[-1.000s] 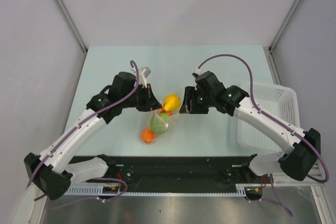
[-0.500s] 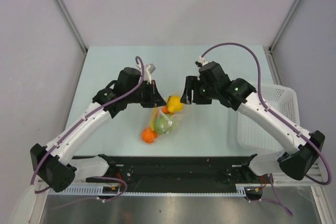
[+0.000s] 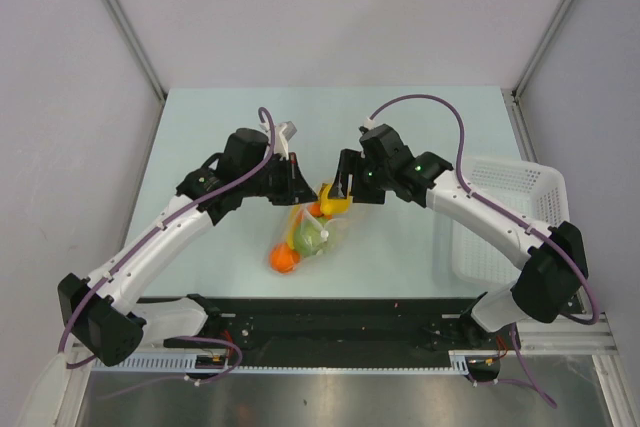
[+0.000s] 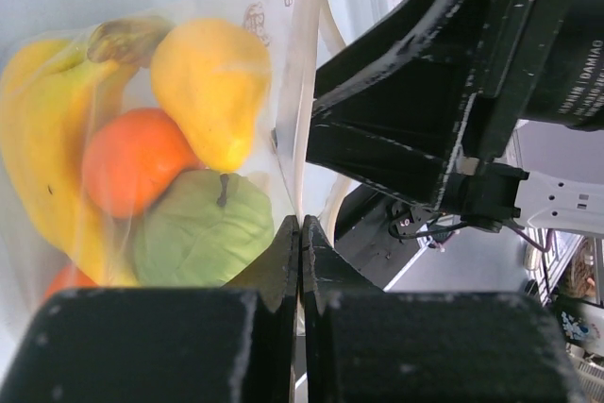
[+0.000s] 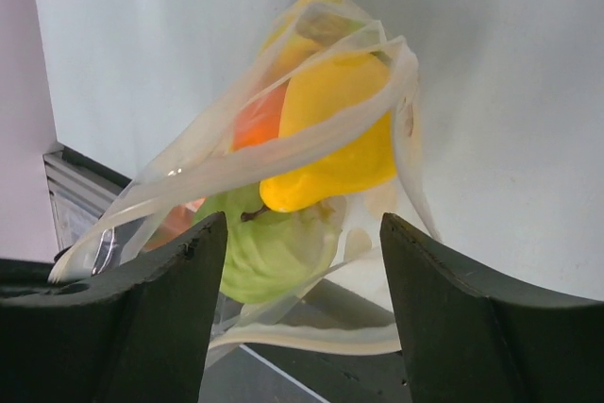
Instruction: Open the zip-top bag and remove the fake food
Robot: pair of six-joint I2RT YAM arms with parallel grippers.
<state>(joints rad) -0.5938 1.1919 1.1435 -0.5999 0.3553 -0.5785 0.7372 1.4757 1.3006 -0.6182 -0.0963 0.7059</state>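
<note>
While R of bag [image 3: 312, 229], basket [image 3: 545, 192] apart.

**One word legible, on an arm housing**

In the left wrist view, white lettering runs sideways along the black motor housing [image 4: 566, 54] of the other arm. It reads "DAMIAO", close against the frame edge. The zip-top bag [image 4: 283, 92] carries a small round printed mark [image 4: 257, 18] — too blurred to read.
</note>
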